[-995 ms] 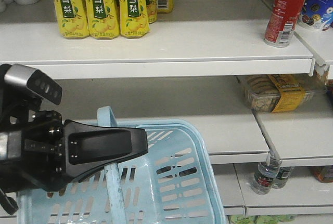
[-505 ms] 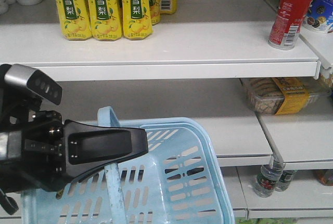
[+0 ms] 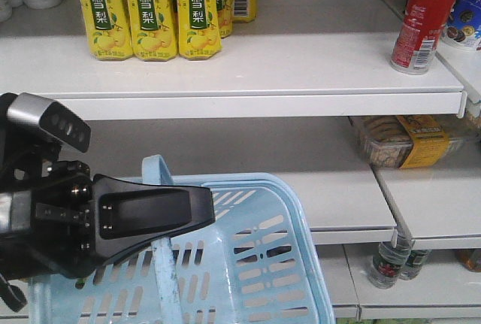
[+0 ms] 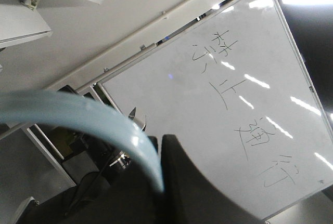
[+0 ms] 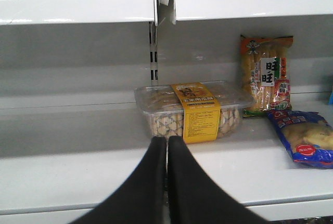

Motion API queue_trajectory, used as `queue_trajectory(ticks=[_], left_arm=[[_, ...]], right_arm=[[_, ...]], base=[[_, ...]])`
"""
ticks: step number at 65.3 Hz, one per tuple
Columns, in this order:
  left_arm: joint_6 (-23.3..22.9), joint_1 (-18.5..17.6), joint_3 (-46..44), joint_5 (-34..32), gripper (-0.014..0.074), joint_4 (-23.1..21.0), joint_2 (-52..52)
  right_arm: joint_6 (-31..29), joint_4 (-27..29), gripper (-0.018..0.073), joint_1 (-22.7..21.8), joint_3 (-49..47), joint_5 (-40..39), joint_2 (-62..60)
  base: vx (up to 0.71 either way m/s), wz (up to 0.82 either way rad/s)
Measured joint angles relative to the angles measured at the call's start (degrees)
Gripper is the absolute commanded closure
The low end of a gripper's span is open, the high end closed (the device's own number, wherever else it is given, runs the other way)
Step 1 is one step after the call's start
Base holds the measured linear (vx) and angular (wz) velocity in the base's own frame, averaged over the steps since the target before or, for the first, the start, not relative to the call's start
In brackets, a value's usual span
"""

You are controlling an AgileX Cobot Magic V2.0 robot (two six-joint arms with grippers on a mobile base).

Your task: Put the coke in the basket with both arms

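The coke [image 3: 425, 16], a slim red bottle with white script, stands at the right end of the upper shelf, far from both arms. The light blue basket [image 3: 259, 264] hangs low in the front view. Its handle [image 3: 161, 256] runs up into my left gripper [image 3: 209, 217], whose black jaws are shut on it. In the left wrist view the pale blue handle [image 4: 78, 112] curves into the left gripper [image 4: 160, 148]. My right gripper [image 5: 167, 142] is shut with nothing in it, level with the middle shelf. It does not show in the front view.
Yellow pear-drink bottles [image 3: 143, 8] line the upper shelf at left. A clear biscuit box with a yellow band [image 5: 192, 109] lies just ahead of the right gripper, with a cracker pack [image 5: 265, 76] and a blue bag [image 5: 307, 138] to its right. Small bottles [image 3: 391, 260] stand below.
The shelves and the coke have drifted slightly right and down in the front view. The left gripper keeps its hold on the basket handle.
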Motion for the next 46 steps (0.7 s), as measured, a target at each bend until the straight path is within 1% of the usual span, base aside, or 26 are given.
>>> queue_trajectory(ticks=[46], left_arm=[[0.0,0.0,0.0,0.0,0.0602,0.0,0.0]], right_arm=[[0.0,0.0,0.0564,0.0,0.0,0.0,0.0]], base=[[0.03,0.02]])
